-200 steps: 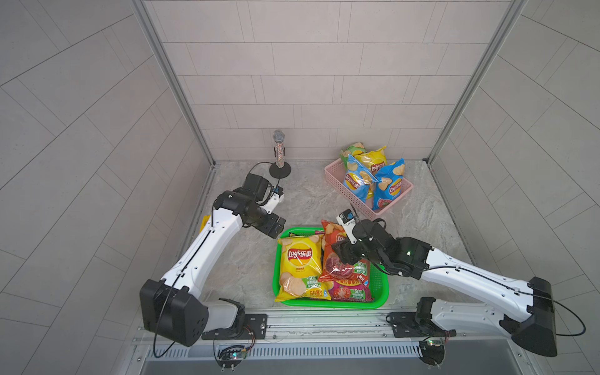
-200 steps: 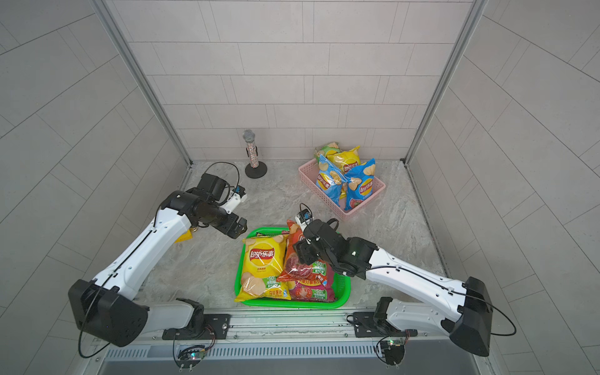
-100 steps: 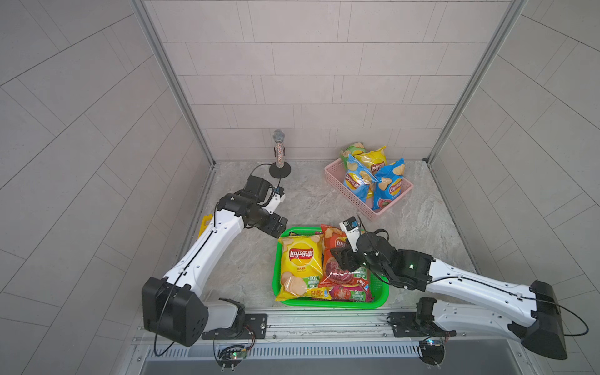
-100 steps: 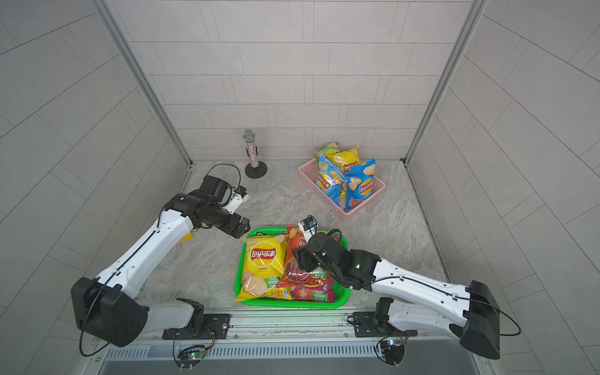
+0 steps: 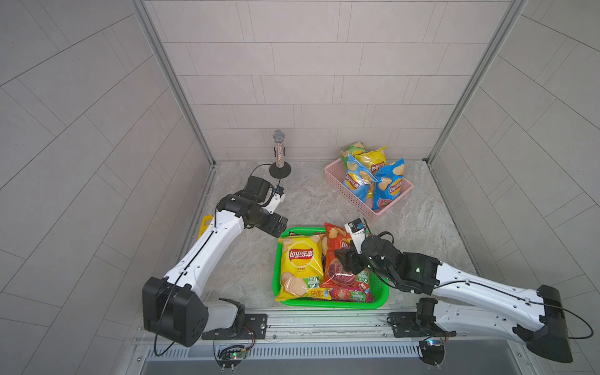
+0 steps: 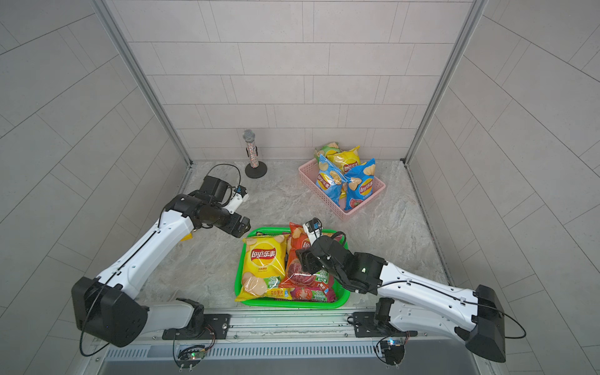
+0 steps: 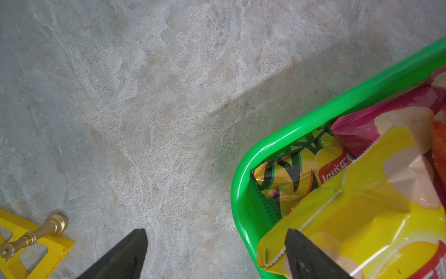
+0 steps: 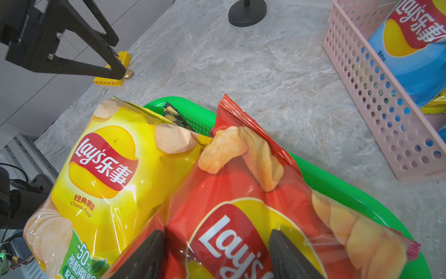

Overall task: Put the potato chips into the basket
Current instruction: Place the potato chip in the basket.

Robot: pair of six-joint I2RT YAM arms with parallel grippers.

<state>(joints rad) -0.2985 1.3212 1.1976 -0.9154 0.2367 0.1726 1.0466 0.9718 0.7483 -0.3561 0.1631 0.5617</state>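
A green tray [image 5: 380, 293] near the front holds several potato chips bags. A big yellow bag [image 5: 302, 263] lies on the left of the tray, and a red bag [image 5: 333, 238] leans on its right side. My right gripper [image 8: 217, 233] is open. Its fingers stand either side of the red bag's logo [image 8: 241, 232], touching the foil. My left gripper [image 7: 216, 233] is open at the tray's far left corner. One finger is over the yellow bag's top edge [image 7: 362, 205], the other over bare table. The pink basket [image 5: 337, 183] at the back right holds blue, yellow and green bags.
A glittery microphone [image 5: 278, 152] on a black round stand is at the back, left of the basket. A yellow plastic piece [image 5: 205, 224] with a brass knob lies by the left wall. A black-and-yellow bag [image 7: 289, 174] and a magenta bag [image 7: 386, 116] lie under the top bags.
My right arm has drawn back toward the front and come down, bringing its gripper onto the red bag. The left gripper has barely shifted. The red bag has shifted a little; the other bags have barely moved.
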